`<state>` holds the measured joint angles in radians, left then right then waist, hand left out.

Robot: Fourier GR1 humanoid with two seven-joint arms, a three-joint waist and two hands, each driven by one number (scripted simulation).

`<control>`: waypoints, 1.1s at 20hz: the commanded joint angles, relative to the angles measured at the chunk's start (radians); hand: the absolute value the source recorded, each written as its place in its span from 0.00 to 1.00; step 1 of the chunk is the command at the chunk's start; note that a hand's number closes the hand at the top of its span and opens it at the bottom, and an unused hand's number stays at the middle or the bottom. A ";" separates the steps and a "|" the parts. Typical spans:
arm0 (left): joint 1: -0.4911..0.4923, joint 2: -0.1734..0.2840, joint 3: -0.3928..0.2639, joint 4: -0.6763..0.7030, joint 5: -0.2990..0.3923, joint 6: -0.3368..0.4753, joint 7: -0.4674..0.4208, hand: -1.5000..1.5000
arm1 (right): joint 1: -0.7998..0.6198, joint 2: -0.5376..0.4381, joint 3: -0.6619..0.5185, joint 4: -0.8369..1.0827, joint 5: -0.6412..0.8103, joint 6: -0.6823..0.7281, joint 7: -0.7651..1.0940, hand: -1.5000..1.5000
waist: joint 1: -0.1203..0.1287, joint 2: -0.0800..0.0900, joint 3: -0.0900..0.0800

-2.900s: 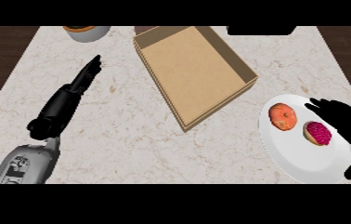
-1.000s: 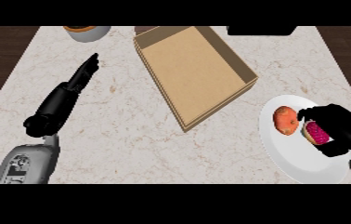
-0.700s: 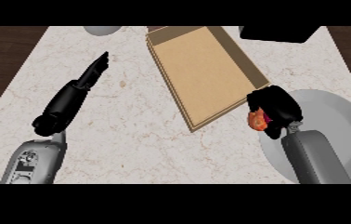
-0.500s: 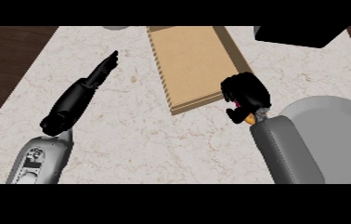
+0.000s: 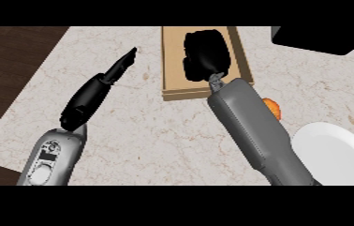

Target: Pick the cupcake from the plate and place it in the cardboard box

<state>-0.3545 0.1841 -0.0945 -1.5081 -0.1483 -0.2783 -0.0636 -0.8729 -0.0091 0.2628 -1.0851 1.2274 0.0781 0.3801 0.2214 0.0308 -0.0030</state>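
**Right robot hand over the box, cupcake not visible**

I have the right robot hand (image 5: 206,56) above the cardboard box (image 5: 171,61), so I judge the task to be near its end: only the release into the box is left, if the cupcake is really in this hand. I cannot see the cupcake itself. The hand is a dark shape seen from behind, and I cannot tell whether its fingers are curled round something or spread. The plate (image 5: 328,150) at the lower right shows only white surface, partly cut off by the edge. An orange thing (image 5: 273,109) looks out from behind my right forearm; I cannot say what it is. The left robot hand (image 5: 119,69) rests over the desk (image 5: 152,131) with straight fingers pressed together, holding nothing.
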 commanded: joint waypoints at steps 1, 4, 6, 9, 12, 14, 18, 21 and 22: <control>-0.013 0.010 0.012 0.024 0.005 -0.011 -0.007 0.50 | -0.148 0.009 0.032 0.036 -0.044 -0.073 0.226 1.00 | -0.004 -0.003 -0.001; -0.013 0.000 0.009 0.028 0.000 0.002 -0.005 0.50 | -0.205 0.009 0.001 0.052 -0.052 -0.180 0.388 1.00 | -0.023 -0.005 0.000; -0.021 0.007 0.023 0.026 -0.003 0.010 -0.004 0.50 | -0.261 0.009 -0.019 0.095 -0.071 -0.221 0.482 1.00 | -0.020 -0.002 0.000; -0.022 0.004 0.022 0.049 -0.019 0.023 -0.014 0.50 | -0.346 0.009 -0.014 0.171 -0.044 -0.291 0.614 1.00 | -0.043 0.002 -0.002; -0.009 0.039 0.059 0.042 0.002 0.007 -0.003 0.50 | -0.368 0.009 0.005 0.263 -0.046 -0.404 0.678 1.00 | -0.074 -0.002 0.000; 0.016 0.024 0.054 0.056 -0.008 0.025 -0.035 0.50 | -0.423 0.009 0.014 0.307 -0.069 -0.431 0.729 1.00 | -0.088 -0.005 -0.001; 0.057 0.027 0.055 -0.004 -0.009 0.032 0.000 0.50 | -0.531 0.009 -0.044 0.463 -0.084 -0.402 0.710 1.00 | -0.114 -0.014 0.001; 0.038 0.041 0.087 0.026 0.007 0.025 -0.018 0.50 | -0.550 0.009 -0.081 0.582 -0.103 -0.386 0.627 1.00 | -0.140 -0.009 0.001; 0.038 0.003 0.056 0.014 -0.020 0.060 0.007 0.50 | -0.520 -0.010 -0.122 0.609 -0.126 -0.381 0.566 1.00 | -0.148 -0.006 0.002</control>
<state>-0.3196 0.2083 -0.0292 -1.4837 -0.1541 -0.2430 -0.0796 -1.3667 -0.0065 0.1994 -0.5976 1.1402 -0.3069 0.9897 0.0979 0.0228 -0.0025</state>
